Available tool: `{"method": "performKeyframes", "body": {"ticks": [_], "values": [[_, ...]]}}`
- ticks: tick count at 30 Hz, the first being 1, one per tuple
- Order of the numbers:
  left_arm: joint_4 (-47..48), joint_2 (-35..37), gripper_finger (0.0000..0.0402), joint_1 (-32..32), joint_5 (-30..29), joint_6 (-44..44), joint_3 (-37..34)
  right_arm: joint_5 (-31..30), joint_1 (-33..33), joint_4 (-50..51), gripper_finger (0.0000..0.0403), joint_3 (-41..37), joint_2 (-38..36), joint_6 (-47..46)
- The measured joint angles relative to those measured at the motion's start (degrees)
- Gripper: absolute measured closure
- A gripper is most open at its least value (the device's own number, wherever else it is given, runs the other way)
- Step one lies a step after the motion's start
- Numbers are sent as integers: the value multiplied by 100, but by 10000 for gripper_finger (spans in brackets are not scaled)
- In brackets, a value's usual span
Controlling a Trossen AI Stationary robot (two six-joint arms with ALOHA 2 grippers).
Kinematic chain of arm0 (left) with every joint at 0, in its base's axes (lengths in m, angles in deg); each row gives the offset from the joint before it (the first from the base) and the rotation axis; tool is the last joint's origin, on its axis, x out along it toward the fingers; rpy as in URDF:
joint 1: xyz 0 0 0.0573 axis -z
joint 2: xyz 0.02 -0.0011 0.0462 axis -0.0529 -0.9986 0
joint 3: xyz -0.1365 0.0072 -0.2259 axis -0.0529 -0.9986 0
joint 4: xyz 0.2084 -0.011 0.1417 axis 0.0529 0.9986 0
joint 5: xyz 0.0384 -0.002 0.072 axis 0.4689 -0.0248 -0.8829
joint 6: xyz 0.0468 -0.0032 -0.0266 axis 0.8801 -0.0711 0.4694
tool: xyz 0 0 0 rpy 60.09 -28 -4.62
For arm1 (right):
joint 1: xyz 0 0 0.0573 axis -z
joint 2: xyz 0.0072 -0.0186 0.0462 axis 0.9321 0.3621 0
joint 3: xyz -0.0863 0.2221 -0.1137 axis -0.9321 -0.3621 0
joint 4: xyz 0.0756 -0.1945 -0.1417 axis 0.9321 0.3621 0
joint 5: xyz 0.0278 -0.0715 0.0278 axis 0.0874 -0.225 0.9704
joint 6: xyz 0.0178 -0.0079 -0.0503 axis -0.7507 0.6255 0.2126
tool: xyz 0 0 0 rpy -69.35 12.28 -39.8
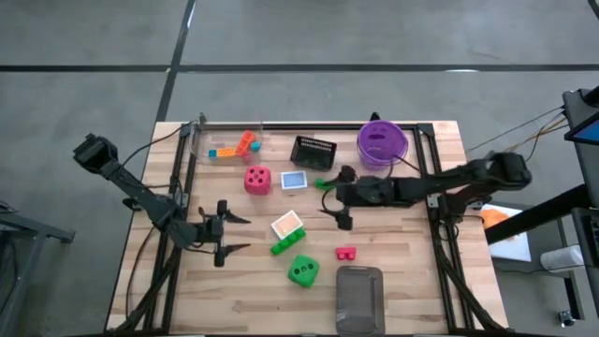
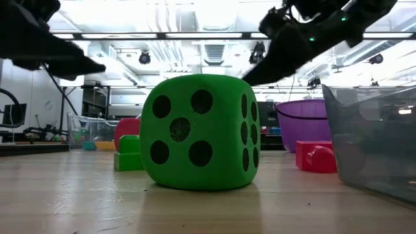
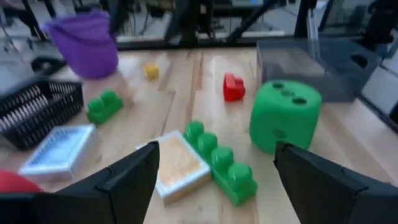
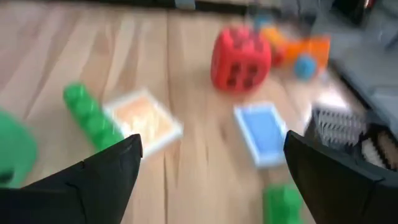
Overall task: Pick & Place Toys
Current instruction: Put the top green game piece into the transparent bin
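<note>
The toys lie spread over the wooden table. Around its middle are a red die (image 1: 257, 180), a blue card (image 1: 294, 180), an orange card (image 1: 287, 225) beside a long green brick (image 1: 286, 243), a green die (image 1: 302, 271), a red brick (image 1: 346, 253) and a small green brick (image 1: 325, 183). My left gripper (image 1: 231, 234) stands open left of the orange card, pointing at it. My right gripper (image 1: 334, 203) hovers open above the table, right of the cards, with nothing between its fingers.
A black mesh basket (image 1: 314, 150) and a purple bowl (image 1: 382, 142) stand at the far edge. A clear tub (image 1: 225, 140) at the far left holds orange and blue bricks. A grey clear container (image 1: 359, 298) sits at the near edge. A yellow brick (image 3: 151, 71) lies near the bowl.
</note>
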State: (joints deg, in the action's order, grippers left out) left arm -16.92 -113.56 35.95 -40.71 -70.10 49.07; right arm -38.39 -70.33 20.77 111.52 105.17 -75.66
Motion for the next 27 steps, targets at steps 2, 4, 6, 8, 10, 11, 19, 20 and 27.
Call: {"method": "performKeyframes", "body": {"ticks": [2,4,6,8,10,11,19,20,27], "values": [[-171,0,85,-85,-13,138,0,-13,-27,544,16,29,-125,-200],[-260,2,85,-217,-13,183,0,40,-79,897,16,41,-159,-313],[-268,2,85,-374,16,191,0,187,-146,1111,16,35,-125,-359],[-269,2,85,-533,61,199,0,272,-228,1354,16,47,-66,-406],[-268,2,85,-686,166,199,0,286,-306,1485,16,110,24,-447],[-269,2,85,-757,211,198,0,287,-330,1516,16,148,71,-457],[-334,-248,85,-1190,725,-127,0,357,-352,1596,16,694,625,-165],[-338,-325,85,-1204,739,-150,0,366,-329,1635,16,810,716,-69],[-653,-870,85,-1251,723,-169,72,300,199,2561,16,1590,1368,175]]}}
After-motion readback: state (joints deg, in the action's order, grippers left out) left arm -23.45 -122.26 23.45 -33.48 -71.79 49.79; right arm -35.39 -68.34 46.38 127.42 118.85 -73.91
